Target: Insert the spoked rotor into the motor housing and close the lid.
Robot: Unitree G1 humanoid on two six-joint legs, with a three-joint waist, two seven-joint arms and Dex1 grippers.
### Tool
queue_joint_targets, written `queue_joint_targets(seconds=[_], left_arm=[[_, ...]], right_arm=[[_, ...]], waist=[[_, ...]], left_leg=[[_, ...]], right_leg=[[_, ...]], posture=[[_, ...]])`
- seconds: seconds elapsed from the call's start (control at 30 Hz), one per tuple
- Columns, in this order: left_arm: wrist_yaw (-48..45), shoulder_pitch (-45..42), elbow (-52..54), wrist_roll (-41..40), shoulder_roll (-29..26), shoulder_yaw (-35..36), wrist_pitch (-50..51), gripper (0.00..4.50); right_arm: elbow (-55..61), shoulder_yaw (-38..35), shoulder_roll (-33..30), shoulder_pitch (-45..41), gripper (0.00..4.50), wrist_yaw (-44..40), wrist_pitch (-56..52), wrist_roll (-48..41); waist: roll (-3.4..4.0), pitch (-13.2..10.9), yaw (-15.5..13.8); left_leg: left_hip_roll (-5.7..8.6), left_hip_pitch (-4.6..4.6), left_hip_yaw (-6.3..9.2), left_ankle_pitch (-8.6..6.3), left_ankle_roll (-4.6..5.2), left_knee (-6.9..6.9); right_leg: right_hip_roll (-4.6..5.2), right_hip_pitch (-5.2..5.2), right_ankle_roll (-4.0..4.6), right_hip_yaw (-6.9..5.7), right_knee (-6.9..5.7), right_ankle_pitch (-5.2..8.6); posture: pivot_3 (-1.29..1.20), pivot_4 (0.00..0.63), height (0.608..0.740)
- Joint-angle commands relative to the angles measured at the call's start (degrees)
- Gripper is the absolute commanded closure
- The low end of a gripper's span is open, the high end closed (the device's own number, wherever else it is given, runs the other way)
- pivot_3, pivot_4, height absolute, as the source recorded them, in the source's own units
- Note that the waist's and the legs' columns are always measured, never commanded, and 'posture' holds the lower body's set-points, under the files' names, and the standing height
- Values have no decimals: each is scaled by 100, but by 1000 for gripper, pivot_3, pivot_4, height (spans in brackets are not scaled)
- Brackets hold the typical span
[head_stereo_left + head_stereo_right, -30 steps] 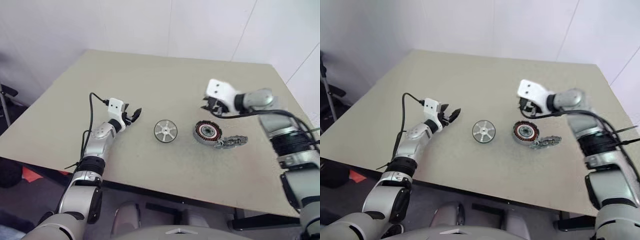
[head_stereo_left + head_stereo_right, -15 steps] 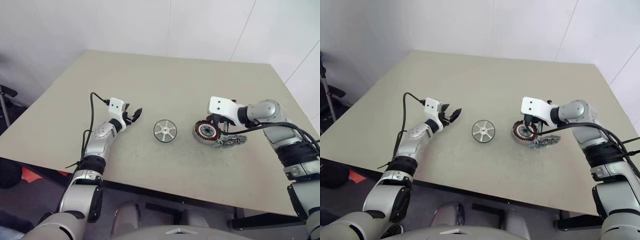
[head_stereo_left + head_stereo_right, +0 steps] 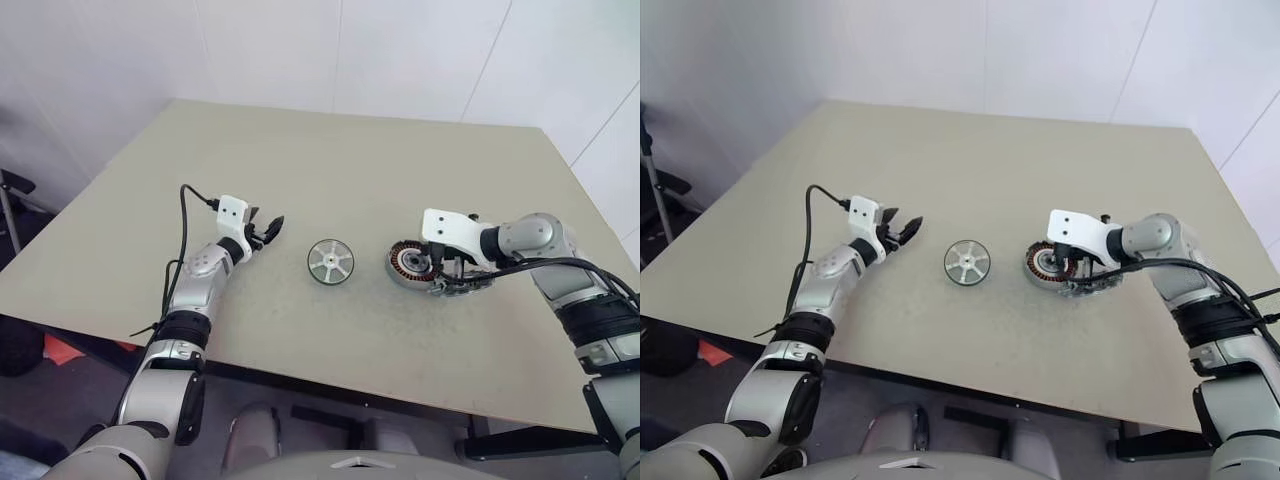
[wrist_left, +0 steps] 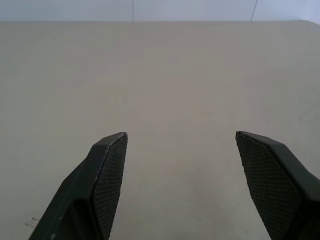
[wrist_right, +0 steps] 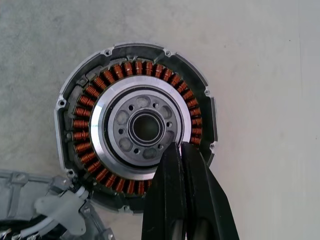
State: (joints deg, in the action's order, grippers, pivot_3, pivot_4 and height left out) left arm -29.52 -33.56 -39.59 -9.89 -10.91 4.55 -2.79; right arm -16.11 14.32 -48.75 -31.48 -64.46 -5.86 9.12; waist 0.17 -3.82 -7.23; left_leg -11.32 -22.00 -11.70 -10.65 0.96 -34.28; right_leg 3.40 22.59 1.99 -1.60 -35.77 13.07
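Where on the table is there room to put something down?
The far table beyond all parts is bare. So is the near strip before the spoked rotor. It is crowded where motor housing, lid and right gripper meet.

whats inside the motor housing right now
The housing holds a ring of copper coils around a metal hub with an open centre hole; no rotor in it. The shut right gripper covers a small part of the ring.

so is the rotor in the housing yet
Not yet. The spoked rotor lies flat on the table, apart from the motor housing, whose copper coils and centre hole are bare.
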Motion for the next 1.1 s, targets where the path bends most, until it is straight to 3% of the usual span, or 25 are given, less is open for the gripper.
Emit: queue_joint_targets(seconds=[0.03, 0.6, 1.1], left_arm=[[7, -74, 165, 11, -26, 15, -136, 808], [-25, -112, 111, 17, -23, 5, -136, 808], [8, -82, 127, 26, -19, 12, -161, 808]], right_arm=[[333, -245, -170, 61, 4487, -12, -58, -107], [1368, -476, -285, 405, 4487, -66, -550, -369], [776, 81, 191, 321, 4487, -5, -204, -35]], waist=[[0, 0, -2], [0, 0, -3], [1, 1, 9]], left_leg=[[0, 0, 0, 0, 0, 0], [0, 2, 0, 0, 0, 0], [-1, 21, 1, 0, 0, 0]], right_leg=[[0, 0, 0, 0, 0, 0], [0, -2, 0, 0, 0, 0], [1, -21, 0, 0, 3, 0]], posture=[[0, 0, 740], [0, 0, 740], [0, 0, 740]])
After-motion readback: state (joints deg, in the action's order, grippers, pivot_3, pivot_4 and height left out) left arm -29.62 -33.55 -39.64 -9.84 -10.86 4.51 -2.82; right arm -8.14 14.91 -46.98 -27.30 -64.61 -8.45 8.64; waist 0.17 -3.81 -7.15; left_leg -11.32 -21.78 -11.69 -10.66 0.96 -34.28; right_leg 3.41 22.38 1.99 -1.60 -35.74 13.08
